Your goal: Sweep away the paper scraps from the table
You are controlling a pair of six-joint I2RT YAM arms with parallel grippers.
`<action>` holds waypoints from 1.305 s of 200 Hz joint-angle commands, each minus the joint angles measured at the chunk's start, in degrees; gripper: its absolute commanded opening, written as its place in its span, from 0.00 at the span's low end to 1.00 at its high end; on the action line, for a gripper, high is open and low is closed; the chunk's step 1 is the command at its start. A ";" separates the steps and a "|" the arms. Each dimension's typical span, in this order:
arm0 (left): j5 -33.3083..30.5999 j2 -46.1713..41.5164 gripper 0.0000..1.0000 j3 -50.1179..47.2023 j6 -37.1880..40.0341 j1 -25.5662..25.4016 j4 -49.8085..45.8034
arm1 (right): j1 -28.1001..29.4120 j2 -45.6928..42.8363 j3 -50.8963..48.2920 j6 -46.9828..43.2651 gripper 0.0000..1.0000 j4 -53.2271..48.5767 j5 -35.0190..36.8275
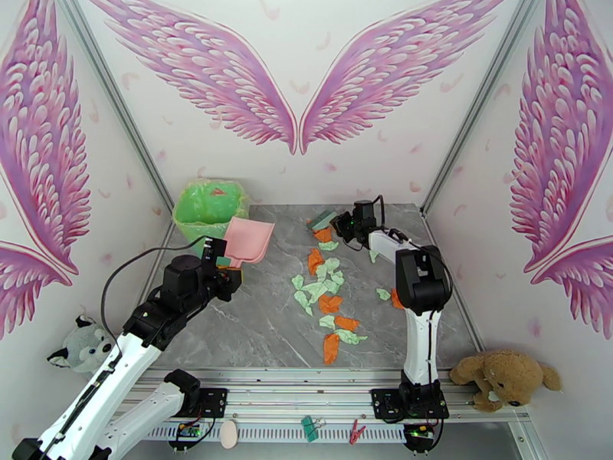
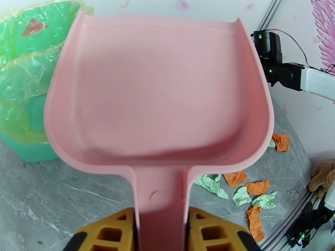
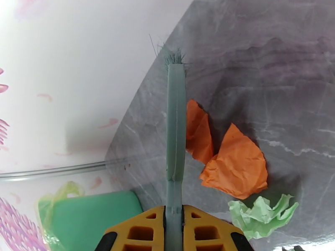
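Top view: high at the near edge, looking down over the whole table (image 1: 260,339). Wrist views: close and low, facing across it; all three share the paper scraps (image 1: 326,289).

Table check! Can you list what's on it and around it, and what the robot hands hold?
Surface: marble table, littered down the middle.
Job's things: paper scraps, green and orange, scattered; pink dustpan empty, beside the green bin.
Clutter: two clips and an egg-shaped thing on the front rail.
Grippers: left gripper shut on the dustpan's handle; right gripper shut on the teal brush.
Cables: black cable looping beside the left arm.
Surroundings: pink-wing walls, toy husky, teddy bear.
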 commanded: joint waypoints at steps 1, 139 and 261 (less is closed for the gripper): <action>1.32 -0.51 0.00 -0.62 -0.19 0.31 1.86 | -0.40 -2.35 -6.29 1.57 0.00 1.92 0.32; 1.58 -0.10 0.00 -0.64 -0.19 0.12 1.93 | -6.10 -34.55 -46.54 -9.35 0.00 6.71 -10.47; 1.51 3.94 0.00 -0.91 -0.03 0.13 4.37 | -4.23 -80.22 -47.44 -36.68 0.00 -51.45 -15.08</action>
